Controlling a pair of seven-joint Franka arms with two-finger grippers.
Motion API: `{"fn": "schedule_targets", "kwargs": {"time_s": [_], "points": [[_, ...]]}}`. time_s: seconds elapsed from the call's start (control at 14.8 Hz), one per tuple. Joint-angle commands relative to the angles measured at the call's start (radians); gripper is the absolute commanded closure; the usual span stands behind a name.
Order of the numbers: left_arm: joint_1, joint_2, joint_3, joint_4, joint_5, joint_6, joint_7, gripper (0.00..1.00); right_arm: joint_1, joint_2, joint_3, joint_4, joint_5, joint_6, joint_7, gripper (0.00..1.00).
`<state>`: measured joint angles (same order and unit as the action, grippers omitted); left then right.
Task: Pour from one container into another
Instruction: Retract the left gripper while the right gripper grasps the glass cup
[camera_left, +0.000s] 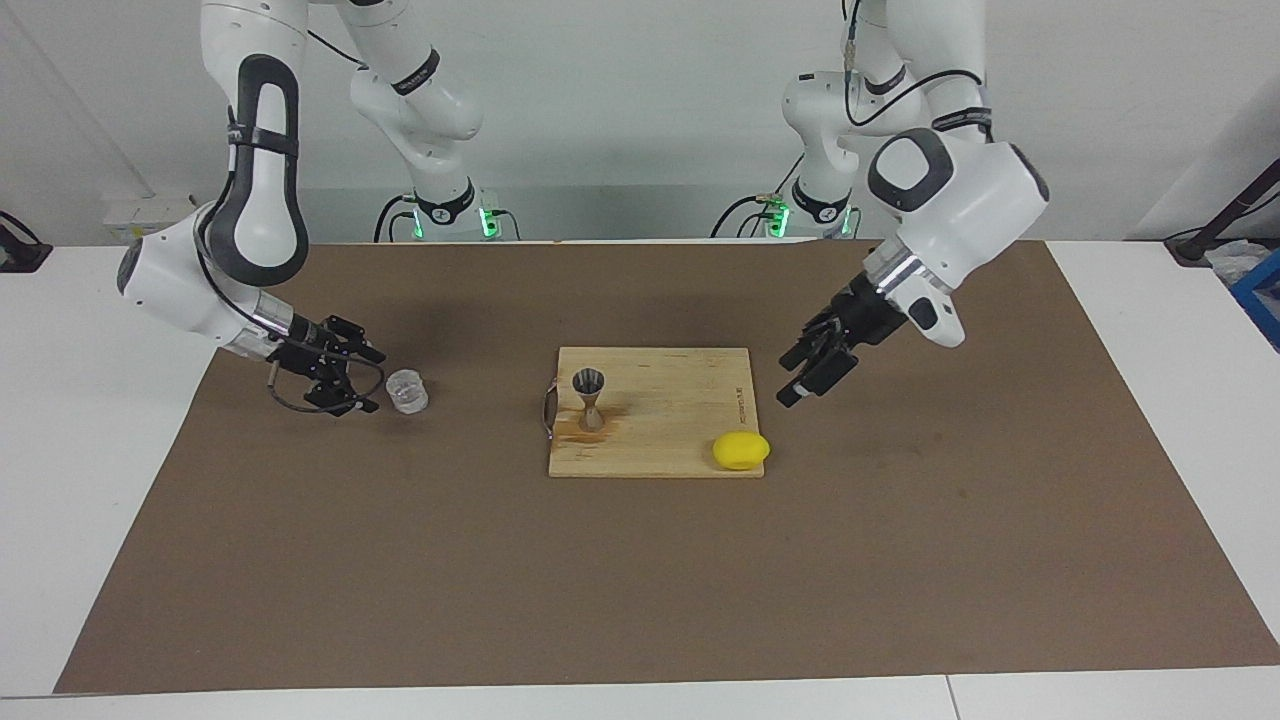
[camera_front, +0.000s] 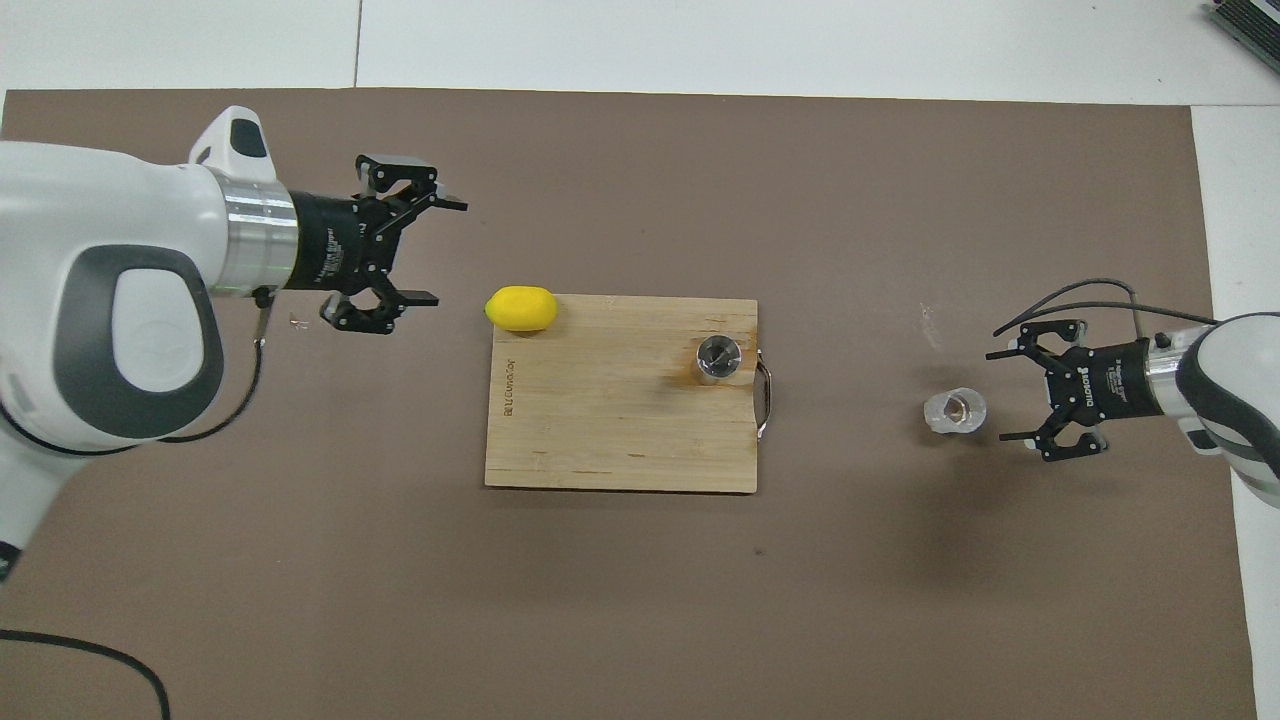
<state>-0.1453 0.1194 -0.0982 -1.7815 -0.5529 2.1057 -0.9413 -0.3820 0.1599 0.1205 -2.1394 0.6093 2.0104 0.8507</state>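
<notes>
Wooden board (camera_left: 680, 440) held the jigger (camera_left: 589, 398), upright, and a lemon (camera_left: 741, 450); its printed word was too small to read. The right gripper (camera_left: 368, 380) was spread wide just beside the glass cup (camera_left: 407, 391), toward the right arm's end from the board. The left gripper (camera_left: 800, 375) hung spread apart beside the board.

A wooden cutting board (camera_left: 668, 428) with a metal handle (camera_front: 765, 399) lies mid-counter on a brown mat (camera_left: 640, 590). A lemon (camera_left: 741, 450) rests on the board's corner farthest from the robots, toward the left arm's end.

The clear glass cup (camera_left: 407, 391) stood upright on the brown mat (camera_left: 300, 560) just beside the right gripper (camera_left: 372, 380), whose fingers were spread wide. The metal jigger (camera_left: 589, 399) stood on the wooden board (camera_left: 680, 400) (a lemon (camera_left: 741, 450) lay at its corner). The left gripper (camera_left: 795, 378) hung open over the mat near the board.
</notes>
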Motion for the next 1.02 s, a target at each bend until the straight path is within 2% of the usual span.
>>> {"fn": "schedule_targets", "kwargs": {"time_s": [0.0,0.27,0.47,0.75,0.95], "points": [[0.01,0.017,-0.005,0.117,0.29,-0.156,0.048,0.0,-0.037,0.021,0.011,-0.024,0.062,0.022,-0.056,0.0],[0.013,-0.036,0.023,0.119,0.51,-0.314,0.394,0.0,-0.086,0.134,0.013,-0.022,0.171,0.022,-0.202,0.0],[0.013,-0.099,0.046,0.111,0.547,-0.354,0.628,0.0,-0.077,0.138,0.013,-0.037,0.199,0.008,-0.229,0.0],[0.053,-0.122,0.049,0.125,0.588,-0.492,0.915,0.0,-0.04,0.13,0.014,-0.068,0.276,0.021,-0.236,0.0],[0.064,-0.136,0.045,0.137,0.588,-0.549,0.961,0.0,-0.023,0.13,0.014,-0.07,0.293,0.019,-0.236,0.02]]}}
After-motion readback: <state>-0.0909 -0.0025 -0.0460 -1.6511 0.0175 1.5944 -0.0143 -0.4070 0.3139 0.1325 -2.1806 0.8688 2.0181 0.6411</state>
